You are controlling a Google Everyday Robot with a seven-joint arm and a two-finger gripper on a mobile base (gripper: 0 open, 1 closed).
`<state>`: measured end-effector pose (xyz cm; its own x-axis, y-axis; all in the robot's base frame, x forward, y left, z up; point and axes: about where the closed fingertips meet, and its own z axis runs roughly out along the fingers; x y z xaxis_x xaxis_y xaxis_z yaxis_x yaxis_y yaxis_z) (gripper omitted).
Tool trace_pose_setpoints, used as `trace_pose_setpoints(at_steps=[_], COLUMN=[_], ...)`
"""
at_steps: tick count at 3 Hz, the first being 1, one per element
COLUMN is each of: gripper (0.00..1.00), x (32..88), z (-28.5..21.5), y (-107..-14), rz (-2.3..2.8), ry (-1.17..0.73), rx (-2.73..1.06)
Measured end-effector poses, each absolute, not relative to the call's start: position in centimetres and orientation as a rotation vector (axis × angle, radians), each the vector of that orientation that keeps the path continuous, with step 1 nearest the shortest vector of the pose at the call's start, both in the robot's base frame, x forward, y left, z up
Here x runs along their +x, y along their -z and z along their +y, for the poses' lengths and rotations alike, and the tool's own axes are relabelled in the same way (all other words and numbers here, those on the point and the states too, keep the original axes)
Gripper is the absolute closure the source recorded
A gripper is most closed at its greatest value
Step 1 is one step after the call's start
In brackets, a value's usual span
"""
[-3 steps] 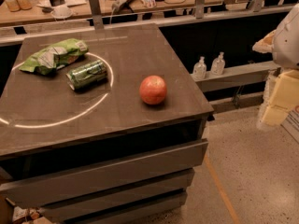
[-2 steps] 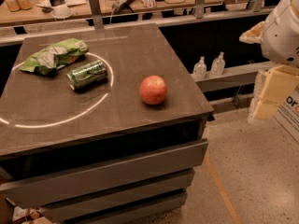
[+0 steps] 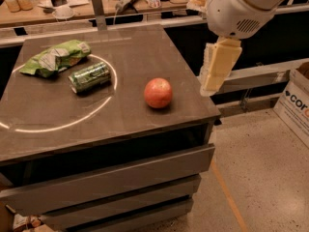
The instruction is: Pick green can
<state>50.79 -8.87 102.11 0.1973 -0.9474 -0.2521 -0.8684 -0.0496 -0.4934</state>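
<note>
The green can (image 3: 90, 77) lies on its side on the dark table (image 3: 145, 52), left of the middle, its silver end facing left. My gripper (image 3: 212, 79) hangs from the white arm at the upper right, just past the table's right edge, pointing down. It is well to the right of the can and holds nothing I can see.
A crinkled green snack bag (image 3: 55, 57) lies just behind and left of the can. A red apple (image 3: 158, 93) sits between the can and the gripper. A cardboard box (image 3: 294, 100) stands on the floor at the right. A cluttered bench (image 3: 72, 6) runs along the back.
The arm and gripper have moved left, from the far right towards the table's right edge. The can, bag and apple have not moved.
</note>
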Motion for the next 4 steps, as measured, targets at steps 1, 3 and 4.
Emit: trace_pose_setpoints(at_steps=[1, 3, 4], gripper=[0.0, 0.0, 0.0], x=[50.8, 56.1, 58.5], z=[-8.9, -2.8, 0.6], y=[-102.1, -102.9, -101.8], rz=[1.687, 1.516, 1.482], ry=[0.188, 0.135, 0.084], rx=[-1.933, -2.017, -2.078])
